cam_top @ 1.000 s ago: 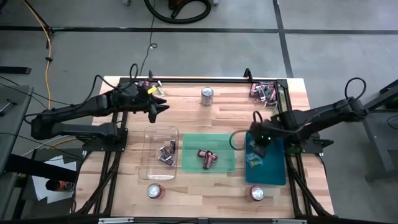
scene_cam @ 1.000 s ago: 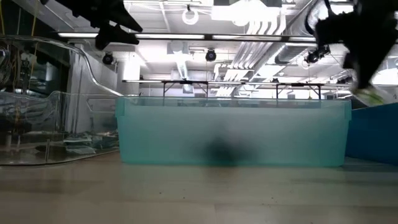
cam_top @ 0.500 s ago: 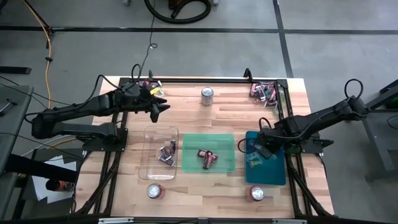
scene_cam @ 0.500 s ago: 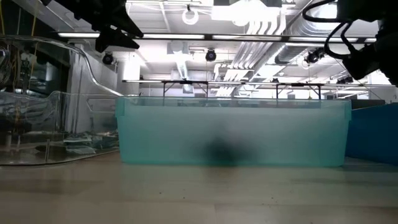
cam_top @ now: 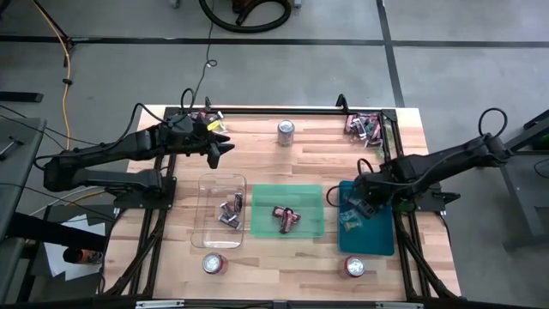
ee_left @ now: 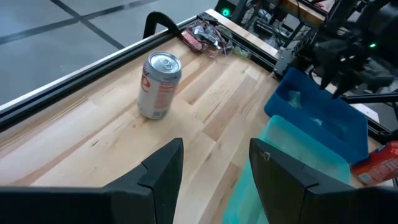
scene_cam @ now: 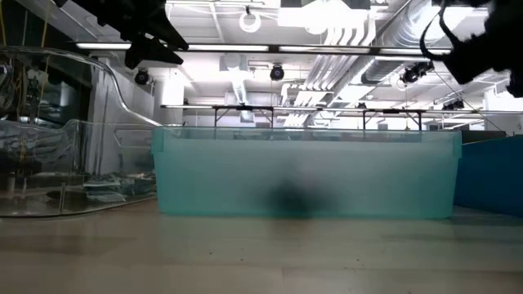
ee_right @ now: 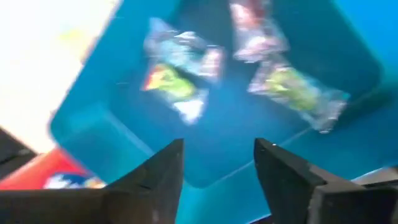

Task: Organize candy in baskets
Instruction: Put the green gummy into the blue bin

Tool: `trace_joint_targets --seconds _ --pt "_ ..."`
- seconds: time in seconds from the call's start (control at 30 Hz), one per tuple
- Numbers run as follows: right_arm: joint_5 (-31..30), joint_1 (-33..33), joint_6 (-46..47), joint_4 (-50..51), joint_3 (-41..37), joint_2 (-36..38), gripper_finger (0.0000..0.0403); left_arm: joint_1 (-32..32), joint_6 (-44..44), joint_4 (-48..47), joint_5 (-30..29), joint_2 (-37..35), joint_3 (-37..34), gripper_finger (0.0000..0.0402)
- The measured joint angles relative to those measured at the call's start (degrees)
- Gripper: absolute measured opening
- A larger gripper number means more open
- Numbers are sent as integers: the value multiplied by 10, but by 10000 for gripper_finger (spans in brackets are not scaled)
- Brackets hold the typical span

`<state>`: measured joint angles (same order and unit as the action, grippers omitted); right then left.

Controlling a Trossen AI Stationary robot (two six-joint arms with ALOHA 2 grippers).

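Three baskets stand in a row on the table: clear (cam_top: 221,210), green (cam_top: 287,210) and teal-blue (cam_top: 366,225). Maroon candy (cam_top: 230,212) lies in the clear one, and more maroon candy (cam_top: 286,217) in the green one. Several light green and pink sweets (ee_right: 177,68) lie on the blue basket's floor. My right gripper (ee_right: 217,146) hovers open over the blue basket's far end (cam_top: 360,199), holding nothing. My left gripper (ee_left: 214,146) hangs open and empty above the table's far left (cam_top: 225,146). Loose candy lies at the far right corner (cam_top: 363,126) and the far left (cam_top: 204,116).
One silver drink can (cam_top: 285,131) stands at the far middle. Two red-topped cans (cam_top: 214,263) (cam_top: 353,267) stand near the front edge. A black metal frame (cam_top: 283,110) runs along the far edge and down both sides. Bare wood lies between the far can and the baskets.
My right gripper has let go of a light green candy, which was in its fingers a second ago and no longer hangs there. The gripper has moved sideways over the blue basket's far end.
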<state>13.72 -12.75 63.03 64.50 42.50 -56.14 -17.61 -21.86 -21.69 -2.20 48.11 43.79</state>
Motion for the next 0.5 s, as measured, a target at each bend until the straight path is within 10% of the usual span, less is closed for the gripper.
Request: trace_joint_targets --seconds 0.5 --pt "-356 145 -120 -182 169 -4 211 0 -6 0 0 0 0 172"
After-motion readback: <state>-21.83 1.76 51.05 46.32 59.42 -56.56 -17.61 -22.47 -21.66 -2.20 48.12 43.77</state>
